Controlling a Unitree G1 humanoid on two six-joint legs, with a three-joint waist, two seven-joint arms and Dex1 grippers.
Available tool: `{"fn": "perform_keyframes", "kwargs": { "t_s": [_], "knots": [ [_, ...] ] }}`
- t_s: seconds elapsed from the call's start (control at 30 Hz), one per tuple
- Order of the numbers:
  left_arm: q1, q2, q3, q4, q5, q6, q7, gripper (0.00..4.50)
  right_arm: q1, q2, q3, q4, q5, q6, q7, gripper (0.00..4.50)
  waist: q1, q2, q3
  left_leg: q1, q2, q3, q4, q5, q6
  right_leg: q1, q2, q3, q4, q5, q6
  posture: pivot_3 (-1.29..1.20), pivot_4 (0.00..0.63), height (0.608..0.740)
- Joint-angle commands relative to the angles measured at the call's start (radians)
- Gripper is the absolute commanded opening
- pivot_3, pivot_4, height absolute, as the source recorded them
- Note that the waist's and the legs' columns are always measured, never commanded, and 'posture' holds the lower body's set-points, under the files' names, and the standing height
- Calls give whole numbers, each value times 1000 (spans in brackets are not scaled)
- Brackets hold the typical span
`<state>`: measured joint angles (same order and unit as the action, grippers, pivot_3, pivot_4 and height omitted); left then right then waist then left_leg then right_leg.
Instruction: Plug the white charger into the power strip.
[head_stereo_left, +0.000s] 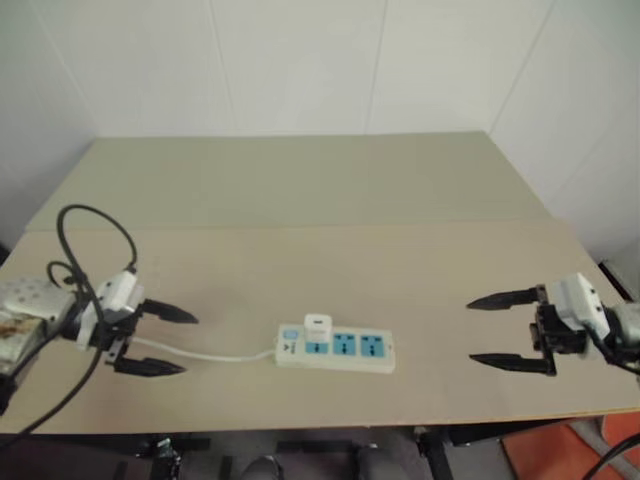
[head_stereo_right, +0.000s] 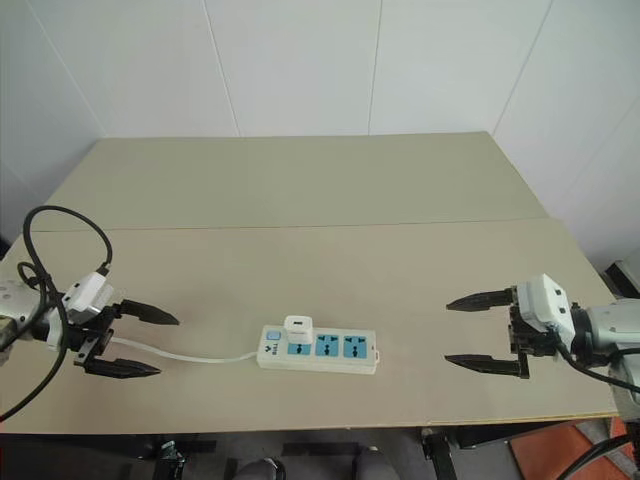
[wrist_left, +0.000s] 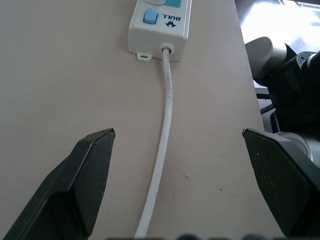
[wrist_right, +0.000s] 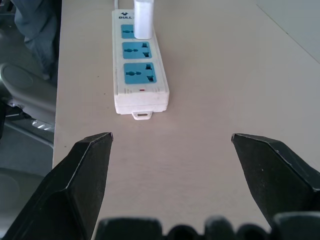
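Currently the white charger sits upright in the power strip; left gripper and right gripper stand spread, empty.

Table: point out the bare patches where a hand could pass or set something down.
Free: the table's whole far half behind the power strip, and the stretch between strip and right gripper. Crowded: near the left gripper, where the cord runs, and the charger end.

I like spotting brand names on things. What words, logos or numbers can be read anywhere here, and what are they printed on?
"BULL", beside a small logo: on the cord end of the power strip, next to its blue switch.
"BULL" again, partly hidden behind the white charger.
The small red mark at the strip's far end is too small to read.
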<state>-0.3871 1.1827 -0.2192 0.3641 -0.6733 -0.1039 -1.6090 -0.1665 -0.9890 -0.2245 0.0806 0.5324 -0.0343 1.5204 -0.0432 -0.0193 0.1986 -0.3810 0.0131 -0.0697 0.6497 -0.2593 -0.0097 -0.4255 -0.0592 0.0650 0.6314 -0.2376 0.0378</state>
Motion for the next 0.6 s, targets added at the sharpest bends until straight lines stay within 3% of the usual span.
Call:
{"fn": "perform_keyframes", "kwargs": {
  "t_s": [0.03, 0.6],
  "knots": [
    [8, -27, 14, -26, -14, -4, -5, 4454, 7, -17, -47, -28, 18, 20, -6, 4500, 0, 0, 0, 0, 0, 0, 0, 0, 0, 0, 0, 0, 0, 0, 0, 0, 150, 740],
    [-50, -132, 10, 26, 59, -4, -5, 4454, 133, -25, -94, -59, -62, -43, -67, 4500, 0, 0, 0, -1, 0, 0, 11, -1, 1, 1, 0, 0, 9, 0, 0, 0, 150, 740]
  ]
}}
